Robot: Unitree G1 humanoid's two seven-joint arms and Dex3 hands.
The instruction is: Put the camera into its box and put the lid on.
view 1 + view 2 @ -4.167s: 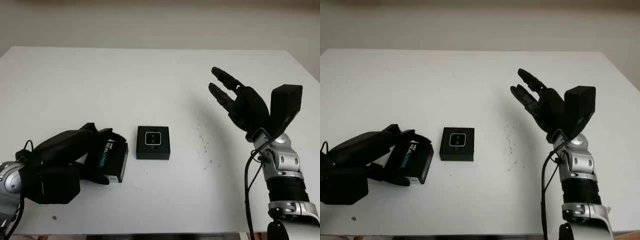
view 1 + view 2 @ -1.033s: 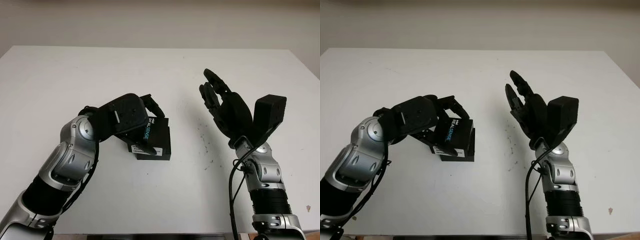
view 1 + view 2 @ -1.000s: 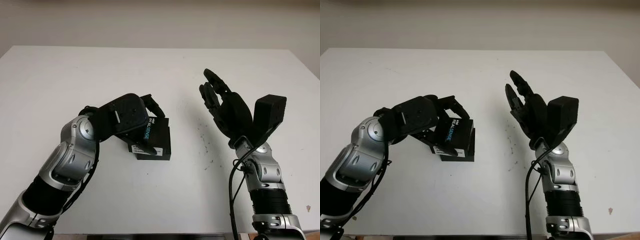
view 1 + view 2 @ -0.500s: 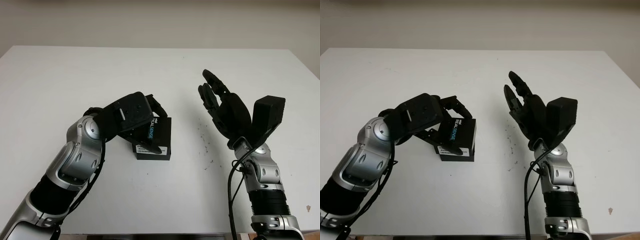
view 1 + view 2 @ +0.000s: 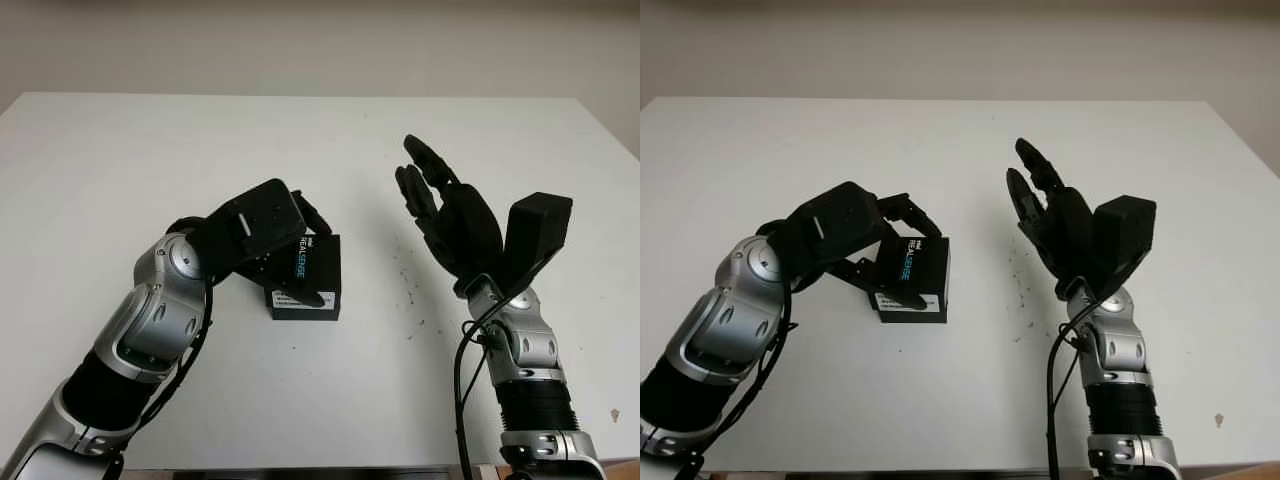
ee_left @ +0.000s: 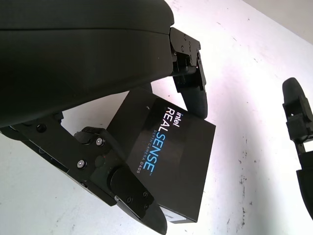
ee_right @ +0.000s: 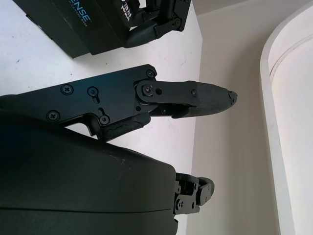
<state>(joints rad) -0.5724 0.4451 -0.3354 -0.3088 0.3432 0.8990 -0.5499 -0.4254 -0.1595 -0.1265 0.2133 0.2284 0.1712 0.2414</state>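
My left hand (image 5: 312, 258) is shut on the black box lid (image 5: 326, 272), printed "intel REALSENSE" (image 6: 168, 128). The lid sits tilted on top of the black box base (image 5: 303, 310) at the table's middle, with one finger over its far edge and the thumb (image 6: 128, 196) along its near side. The lid hides the camera and the inside of the box. My right hand (image 5: 432, 195) is open and raised above the table, right of the box, palm turned toward it and apart from it.
The white table (image 5: 150, 150) stretches wide on all sides of the box. Small dark specks (image 5: 408, 285) mark it between the box and the right arm. Its front edge runs close below both forearms.
The left hand has brought the lid from the table's left side over the box, covering the camera. In the last half second it shifted only slightly. The right hand has barely moved.
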